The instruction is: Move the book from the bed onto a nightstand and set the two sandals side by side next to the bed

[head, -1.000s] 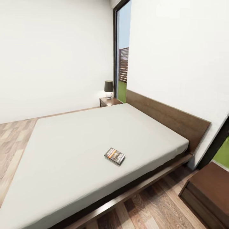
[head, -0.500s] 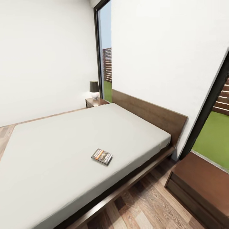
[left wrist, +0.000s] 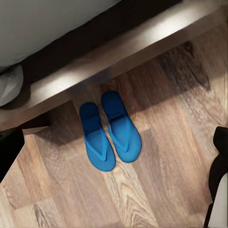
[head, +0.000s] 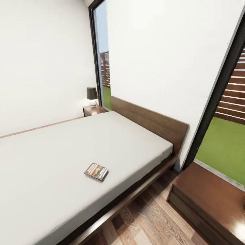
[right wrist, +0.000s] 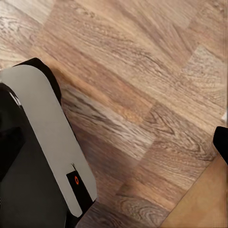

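Note:
The book (head: 96, 171), a thin dark paperback with an orange band, lies flat on the pale grey mattress of the bed (head: 51, 160), near its near edge. The nightstand (head: 92, 110) stands at the far end of the headboard. In the left wrist view the two sandals (left wrist: 109, 130), bright blue, lie side by side on the wood floor against the bed's dark frame (left wrist: 118, 52). My left gripper (left wrist: 116, 142) hangs open above them, its dark fingers at the picture's edges. My right gripper (right wrist: 114, 142) is open over bare floor.
A small lamp (head: 92, 96) sits on the nightstand. A low dark brown cabinet (head: 211, 200) stands on the floor at the near right, by the headboard (head: 153, 122). Tall windows flank the wall. My own grey and black base (right wrist: 38, 156) is beside the right gripper.
The whole head view has swung to the right, so bed and book sit further left in the picture. The book has not moved on the mattress.

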### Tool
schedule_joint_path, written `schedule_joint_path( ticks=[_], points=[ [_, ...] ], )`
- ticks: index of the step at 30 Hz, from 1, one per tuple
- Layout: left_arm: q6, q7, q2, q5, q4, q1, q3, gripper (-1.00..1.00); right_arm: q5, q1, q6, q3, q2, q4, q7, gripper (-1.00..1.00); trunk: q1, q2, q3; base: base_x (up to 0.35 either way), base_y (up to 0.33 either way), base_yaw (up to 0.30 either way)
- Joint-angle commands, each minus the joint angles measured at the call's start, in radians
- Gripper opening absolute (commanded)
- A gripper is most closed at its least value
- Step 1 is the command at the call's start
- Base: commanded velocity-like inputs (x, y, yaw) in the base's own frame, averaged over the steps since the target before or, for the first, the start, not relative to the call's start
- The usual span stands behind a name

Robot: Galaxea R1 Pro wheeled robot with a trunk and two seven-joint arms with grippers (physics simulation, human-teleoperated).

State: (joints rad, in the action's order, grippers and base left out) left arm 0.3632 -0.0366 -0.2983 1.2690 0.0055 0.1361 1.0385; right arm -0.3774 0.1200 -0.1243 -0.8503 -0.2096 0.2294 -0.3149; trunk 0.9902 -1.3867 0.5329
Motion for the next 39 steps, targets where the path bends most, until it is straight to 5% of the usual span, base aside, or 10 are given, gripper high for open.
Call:
schedule_joint_path(
  ticks=[1, 13, 39],
  points=[
    [0.002, -0.003, 0.002, 0.01, 0.0, 0.0, 0.008, 1.0, -0.009, 0.0, -0.003, -0.001, 0.001, 0.001, -0.006, 1.0, 0.0, 0.0, 0.001, 0.158, -0.23, -0.018],
    [0.001, 0.001, 0.039, 0.011, 0.0, 0.0, 0.008, 1.0, -0.009, 0.0, -0.004, 0.041, 0.006, 0.007, -0.006, 1.0, 0.0, 0.0, 0.001, 0.188, -0.221, -0.007],
    [-0.001, 0.001, 0.07, 0.013, 0.0, 0.0, 0.008, 1.0, -0.009, 0.0, -0.034, 0.088, 0.019, 0.013, -0.006, 1.0, 0.0, 0.0, 0.008, 0.232, -0.165, 0.086]
  ],
)
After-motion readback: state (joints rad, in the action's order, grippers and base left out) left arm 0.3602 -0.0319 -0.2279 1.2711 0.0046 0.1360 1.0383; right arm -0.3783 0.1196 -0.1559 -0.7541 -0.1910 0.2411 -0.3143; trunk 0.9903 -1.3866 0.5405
